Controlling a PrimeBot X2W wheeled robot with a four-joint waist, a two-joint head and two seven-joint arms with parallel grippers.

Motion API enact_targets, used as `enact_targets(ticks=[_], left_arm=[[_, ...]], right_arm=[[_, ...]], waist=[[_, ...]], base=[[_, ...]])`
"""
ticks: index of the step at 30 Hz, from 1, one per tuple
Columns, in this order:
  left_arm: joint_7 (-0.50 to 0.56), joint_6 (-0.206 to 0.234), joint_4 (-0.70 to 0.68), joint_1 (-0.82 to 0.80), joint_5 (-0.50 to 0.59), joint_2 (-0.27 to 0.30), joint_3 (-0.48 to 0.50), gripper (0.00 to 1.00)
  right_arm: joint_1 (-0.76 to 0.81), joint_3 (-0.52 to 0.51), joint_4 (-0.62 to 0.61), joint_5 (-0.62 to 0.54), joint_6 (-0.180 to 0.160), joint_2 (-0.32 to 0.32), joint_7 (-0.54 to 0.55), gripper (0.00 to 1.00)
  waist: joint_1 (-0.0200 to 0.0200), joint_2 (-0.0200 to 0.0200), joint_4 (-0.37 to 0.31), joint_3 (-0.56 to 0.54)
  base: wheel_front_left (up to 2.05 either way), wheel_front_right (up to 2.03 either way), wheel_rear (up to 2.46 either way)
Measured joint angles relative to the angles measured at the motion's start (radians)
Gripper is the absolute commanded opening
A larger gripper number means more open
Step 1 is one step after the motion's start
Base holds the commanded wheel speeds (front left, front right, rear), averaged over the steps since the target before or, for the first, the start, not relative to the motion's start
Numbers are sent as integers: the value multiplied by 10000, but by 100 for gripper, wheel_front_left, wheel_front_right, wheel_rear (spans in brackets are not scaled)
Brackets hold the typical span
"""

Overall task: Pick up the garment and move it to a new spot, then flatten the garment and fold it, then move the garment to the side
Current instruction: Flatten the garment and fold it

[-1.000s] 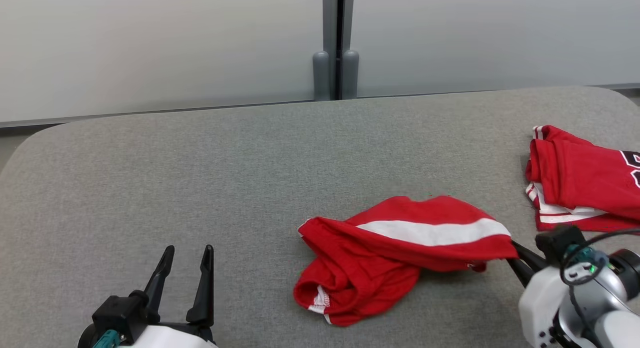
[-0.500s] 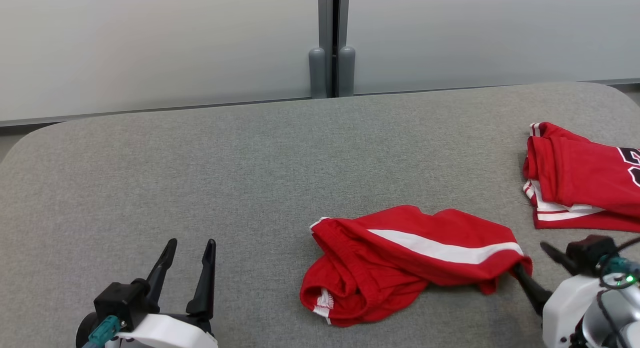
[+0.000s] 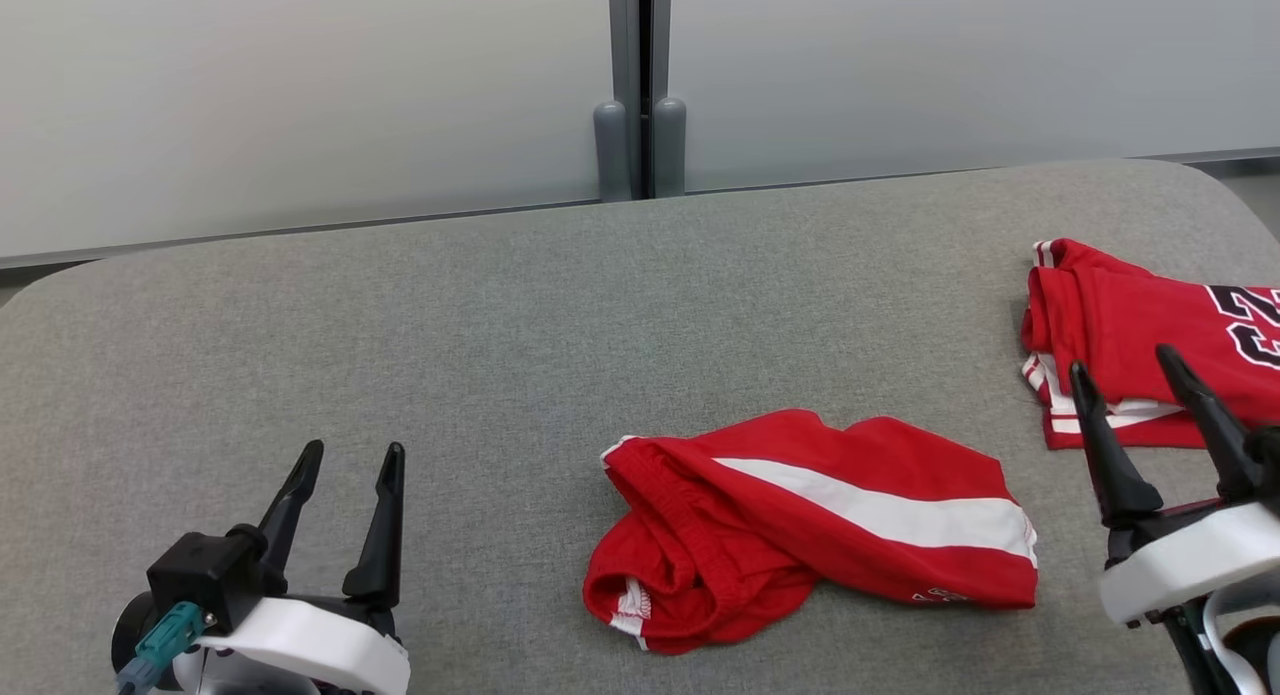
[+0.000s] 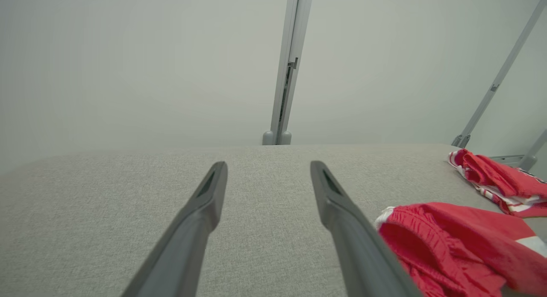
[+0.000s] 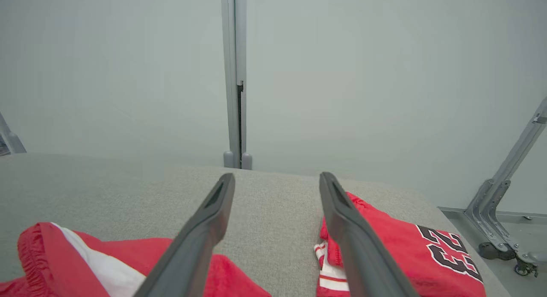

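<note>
Shorts (image 3: 810, 525) lie crumpled, my left gripper (image 3: 353, 448) well left of them, right gripper (image 3: 1121, 360) just right, both spread wide.

Garment (image 3: 810, 525): red, one broad white stripe; white trim at its 7 o'clock hem.
Folded jersey (image 3: 1130, 315), at my 2 o'clock: red, white-striped edging, black numerals.
Table (image 3: 450, 325): heathered grey cloth.
Wall (image 3: 300, 95): pale grey.
My left gripper (image 3: 356, 447), my right gripper (image 3: 1120, 360): black fingers, white shells.
</note>
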Motion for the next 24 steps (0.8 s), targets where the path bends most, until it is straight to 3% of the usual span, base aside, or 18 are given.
enact_targets(ticks=[4,6,15,18,24], left_arm=[[-46,10,-144,-44,-4,-40,-38,100],[-63,12,-140,-55,-10,-75,-58,100],[4,-140,-8,-134,-416,-351,-242,100],[723,-483,58,-295,-1101,-560,-414,100],[3262,-1158,414,-866,-3338,-1110,-794,100]], right_arm=[[-3,-339,8,-171,0,1160,-1532,100],[-7,-316,213,-197,0,1444,-2151,100],[-295,190,1513,-188,0,1557,-2878,100],[-405,228,1586,-176,0,1473,-2884,100],[-578,370,1649,-138,0,1407,-2903,100]], waist=[[0,-1,-13,41],[0,0,-1,49],[0,0,36,-5],[0,0,26,24],[1,0,-118,173]], base=[[0,0,0],[0,0,0],[0,0,0],[0,0,0],[0,0,0]])
